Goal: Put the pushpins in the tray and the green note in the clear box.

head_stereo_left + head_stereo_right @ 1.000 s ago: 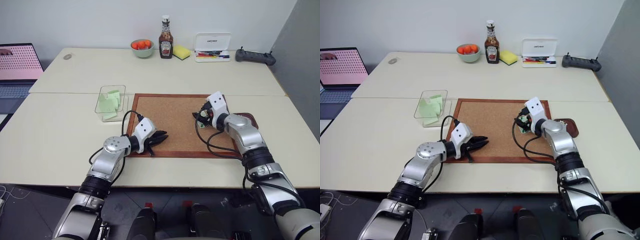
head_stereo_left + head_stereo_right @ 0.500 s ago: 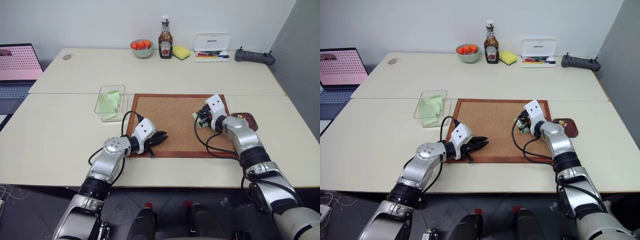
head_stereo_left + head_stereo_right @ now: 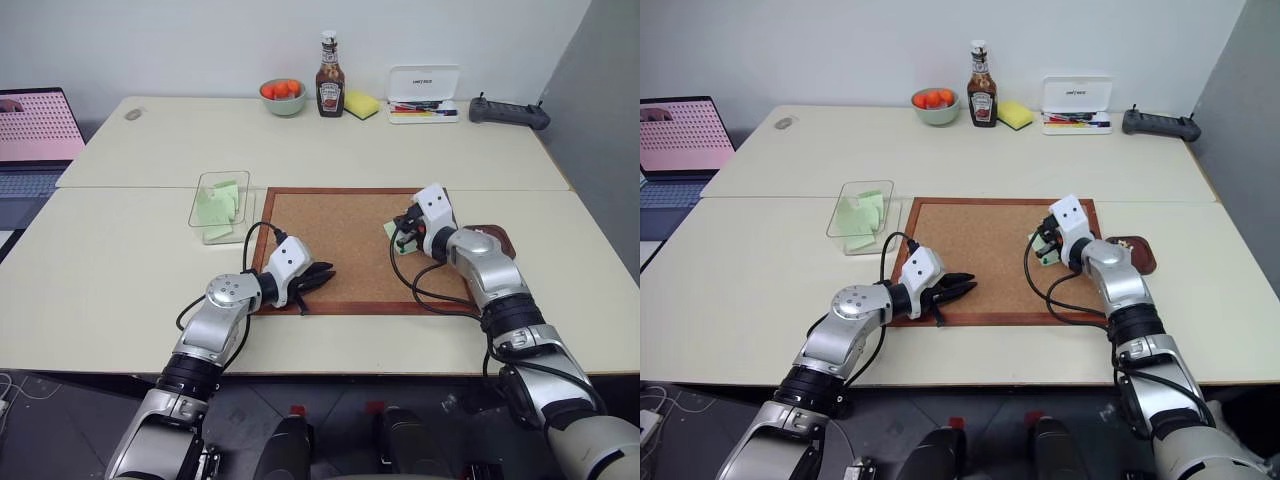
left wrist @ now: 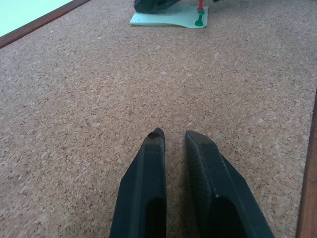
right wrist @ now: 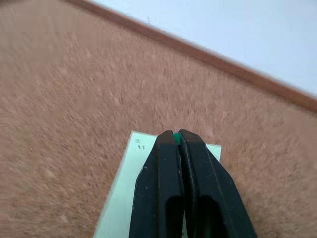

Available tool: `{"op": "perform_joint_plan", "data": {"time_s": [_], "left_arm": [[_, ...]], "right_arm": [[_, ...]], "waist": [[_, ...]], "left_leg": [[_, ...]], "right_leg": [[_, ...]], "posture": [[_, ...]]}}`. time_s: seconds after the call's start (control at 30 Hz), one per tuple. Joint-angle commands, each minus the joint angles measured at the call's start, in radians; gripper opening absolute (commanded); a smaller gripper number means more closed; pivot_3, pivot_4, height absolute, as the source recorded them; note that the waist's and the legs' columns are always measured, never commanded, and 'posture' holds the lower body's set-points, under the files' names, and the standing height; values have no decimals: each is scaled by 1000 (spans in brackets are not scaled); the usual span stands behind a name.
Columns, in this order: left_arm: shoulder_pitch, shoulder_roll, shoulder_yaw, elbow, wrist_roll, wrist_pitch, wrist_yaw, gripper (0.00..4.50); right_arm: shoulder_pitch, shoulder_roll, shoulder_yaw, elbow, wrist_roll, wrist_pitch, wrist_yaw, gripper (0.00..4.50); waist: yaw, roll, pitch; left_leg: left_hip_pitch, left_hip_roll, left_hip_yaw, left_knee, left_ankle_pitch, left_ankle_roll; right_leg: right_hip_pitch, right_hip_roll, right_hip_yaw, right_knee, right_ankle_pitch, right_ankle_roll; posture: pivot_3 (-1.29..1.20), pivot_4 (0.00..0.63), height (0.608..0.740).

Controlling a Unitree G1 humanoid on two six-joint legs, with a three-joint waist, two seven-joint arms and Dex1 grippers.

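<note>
Two tables [image 3: 120,270] pushed together, cork board [image 3: 345,245] flat in the middle of the near one. Laptop [image 3: 35,135] at the far left edge. Along the back wall: bowl [image 3: 284,97] of orange fruit, ketchup bottle [image 3: 331,64], yellow sponge [image 3: 363,104], white pen case [image 3: 425,94], black controller [image 3: 510,113].

Clear box [image 3: 221,201] sits just off the board's left edge, pale green slips inside. Brown tray [image 3: 1132,254] is off the board's right edge, mostly hidden behind the right arm.

Left gripper [image 4: 174,139] hovers low over the board's near-left corner, jaws nearly together with a thin gap, nothing in them.

Right gripper [image 5: 177,137] is over the board's right side, jaws shut right by the dark green pushpin [image 5: 176,138], just a green speck at the tips. Green note [image 4: 171,19] lies flat on the cork directly under it. Left wrist view shows a red pushpin [image 4: 200,5] and a green one [image 4: 198,22] at the note's edge, by the right gripper.
</note>
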Motion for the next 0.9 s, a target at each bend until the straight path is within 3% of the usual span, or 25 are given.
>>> {"op": "perform_joint_plan", "data": {"time_s": [0.03, 0.27, 0.63, 0.9], "left_arm": [[17, -4, -38, 8, 24, 16, -14, 724], [18, -5, -44, 4, 28, 19, -18, 724], [23, -2, -53, 2, 30, 9, -23, 724], [6, -8, -54, 23, 36, -3, -30, 724]], "right_arm": [[-17, 3, -19, -99, 23, 1, 14, 10], [8, -36, -50, -212, 27, 38, 5, 10], [279, -351, -94, -456, -52, 107, 39, 10], [402, -449, -70, -441, -146, 75, 22, 10]], "waist": [[0, 0, 0], [1, 0, 0], [5, 1, -1], [3, 2, -2]], "left_leg": [[0, 0, 0, 0, 0, 0], [0, 0, 0, 0, 0, 0], [0, -1, 3, 0, 0, 0], [4, -1, 14, 1, 0, 1]], "right_leg": [[0, 0, 0, 0, 0, 0], [0, 0, 1, 0, 0, 0], [0, -1, 3, -2, 0, 1], [1, -1, 14, -3, 3, 7]], "posture": [[0, 150, 740], [0, 150, 740], [0, 150, 740], [0, 150, 740]]}}
